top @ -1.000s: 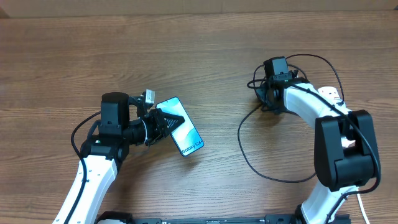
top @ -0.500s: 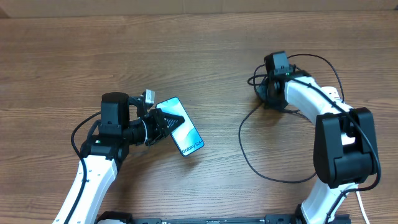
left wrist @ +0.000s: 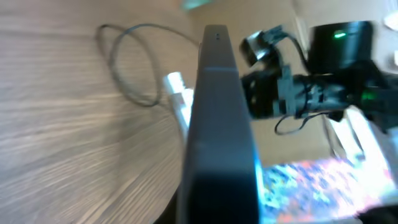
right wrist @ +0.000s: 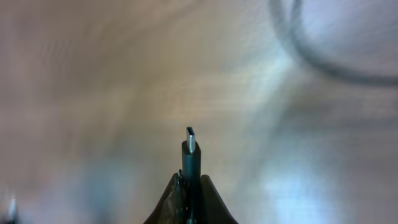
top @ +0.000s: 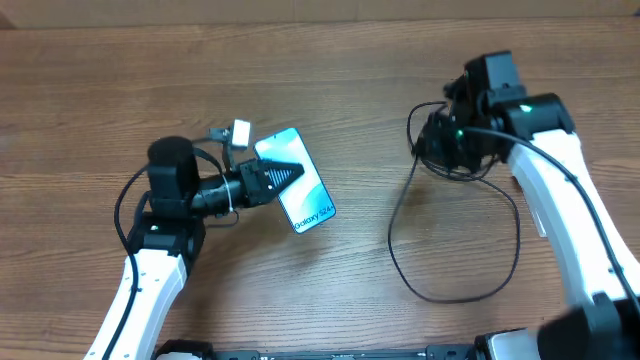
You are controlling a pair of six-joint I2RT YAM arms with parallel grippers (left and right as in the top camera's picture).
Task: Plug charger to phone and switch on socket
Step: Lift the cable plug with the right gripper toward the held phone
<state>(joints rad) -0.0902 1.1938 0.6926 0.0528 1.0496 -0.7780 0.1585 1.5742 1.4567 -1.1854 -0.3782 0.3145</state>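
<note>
Since the earlier overhead view, the right arm has swung up and outward, carrying the long thin black charger cable (top: 455,297), whose loop trails over the brown wooden table (top: 100,80). The left arm has tilted the slim smartphone with the light blue-teal screen (top: 312,205).

The left gripper (top: 283,178) is clamped across the phone's upper half. The right gripper (right wrist: 189,190) is pinched tight on the cable's small black connector (right wrist: 191,140), its metal tip poking past the fingers. Phone and connector sit well apart.

The likely trouble is misalignment. The phone's port cannot be made out, so a slightly angled approach could scrape the tip or push the phone askew in its grip. Drag from the trailing loop could also twist the connector. The white power strip shows only partly, behind the right arm.
</note>
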